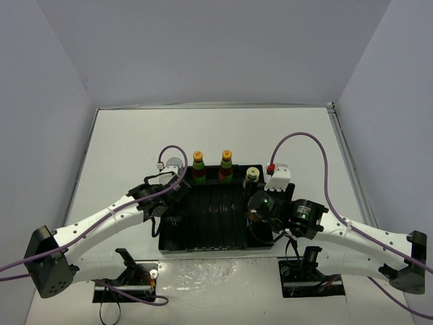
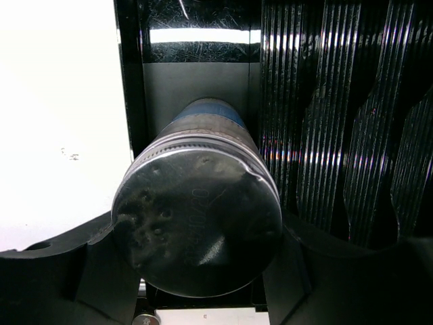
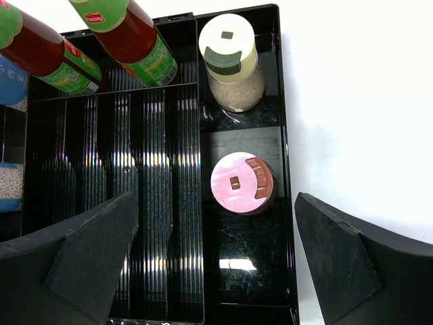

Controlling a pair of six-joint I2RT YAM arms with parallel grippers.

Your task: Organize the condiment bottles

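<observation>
- One silver-lidded shaker [image 2: 197, 203] is the piece in hand. The left gripper [image 2: 197, 233] is clenched on it at the lid, with a finger pressed to each side. It sits over the left-hand column of the black tray [image 1: 210, 227], its base towards a bare compartment floor.
- To finish this well, I would lower it straight and keep the base away from the divider wall on one side and the tray rim on the other. I would let go only once it stands flat, since the smooth metal lid could slip if the grip eases early.
- A second shaker [image 1: 174, 163] shows at the tray's back-left corner.
- The orange-capped bottles [image 1: 198, 160] stand along the back, with the yellow-green-capped bottle [image 3: 228, 57] at back right. The pink-capped bottle [image 3: 241, 183] is in the compartment in front of that one.
- The right gripper [image 3: 215, 203] hovers released above the pink cap, fingers well apart and holding nothing.
- Hidden: from above, the left wrist covers the held shaker. In the wrist view its own lid blocks most of the body, so I cannot tell whether the base touches the floor.
</observation>
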